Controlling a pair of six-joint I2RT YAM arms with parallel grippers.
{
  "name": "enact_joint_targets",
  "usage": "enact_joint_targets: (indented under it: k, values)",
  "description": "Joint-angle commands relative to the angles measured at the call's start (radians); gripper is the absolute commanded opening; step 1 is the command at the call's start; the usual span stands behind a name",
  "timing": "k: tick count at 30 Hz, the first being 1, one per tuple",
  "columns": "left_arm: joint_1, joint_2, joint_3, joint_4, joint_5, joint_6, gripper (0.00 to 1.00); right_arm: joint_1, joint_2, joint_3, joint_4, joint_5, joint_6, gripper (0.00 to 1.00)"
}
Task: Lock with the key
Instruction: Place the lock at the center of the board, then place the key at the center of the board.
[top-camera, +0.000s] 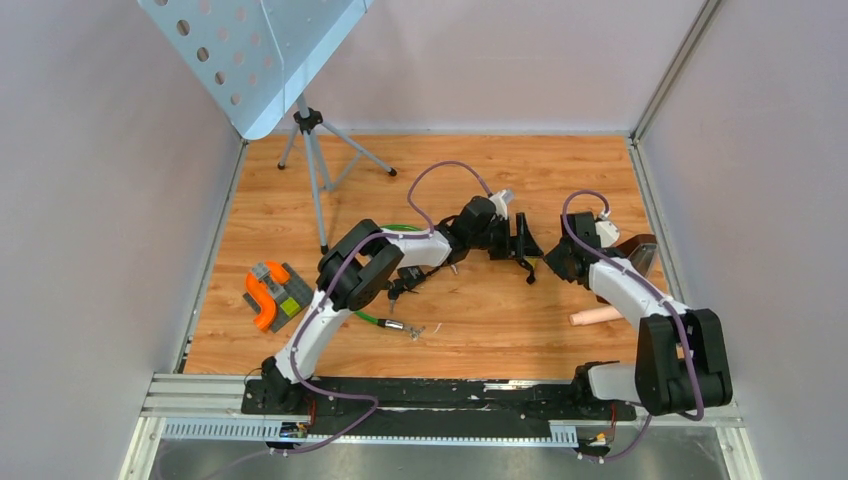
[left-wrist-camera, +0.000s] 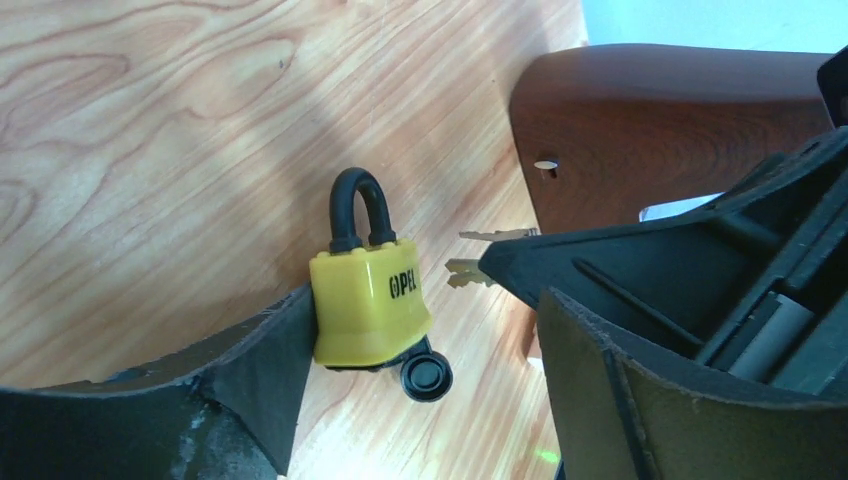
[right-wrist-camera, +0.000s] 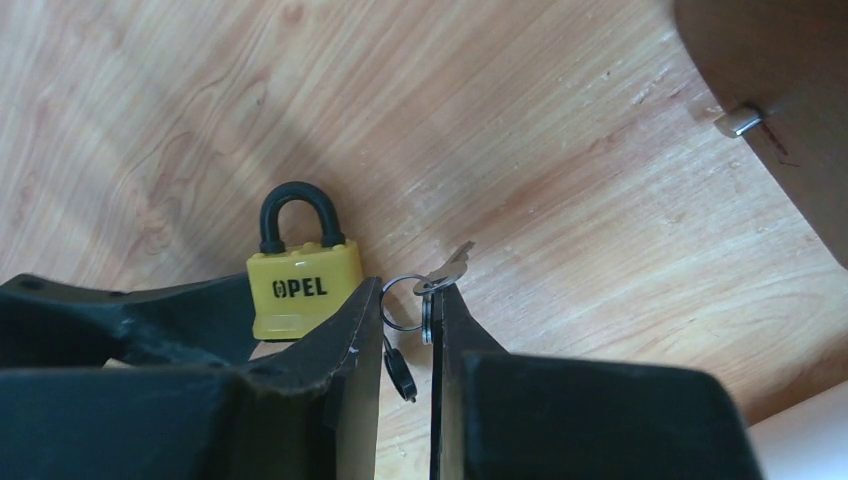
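A yellow padlock (left-wrist-camera: 368, 300) with a black shackle sits on the wooden table and also shows in the right wrist view (right-wrist-camera: 300, 288). A black round keyhole cap (left-wrist-camera: 425, 376) sticks out at its bottom. My left gripper (left-wrist-camera: 420, 315) is open, its left finger (left-wrist-camera: 250, 380) touching the padlock's side and its right finger well clear. My right gripper (right-wrist-camera: 405, 295) is nearly closed on the key ring (right-wrist-camera: 400, 300), a silver key (right-wrist-camera: 447, 268) flat against its right finger. Both grippers meet mid-table (top-camera: 535, 257); the padlock is hidden there.
A brown wooden block (top-camera: 640, 250) stands just right of the grippers. A pink cylinder (top-camera: 598, 316) lies near the right arm. An orange and grey block (top-camera: 272, 295) sits at the left, a tripod stand (top-camera: 312, 180) at the back left, and a green cable (top-camera: 380, 318) near the left arm.
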Motion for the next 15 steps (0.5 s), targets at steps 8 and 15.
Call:
enact_joint_targets:
  k: [8, 15]
  values:
    - [-0.01, -0.251, -0.166, -0.204, -0.265, 0.145, 0.89, -0.008, 0.028, 0.043, 0.01, -0.062, 0.023, 0.32]
    - [-0.011, -0.54, -0.324, -0.267, -0.425, 0.259, 0.92, -0.01, -0.078, 0.058, -0.034, -0.075, -0.003, 0.63]
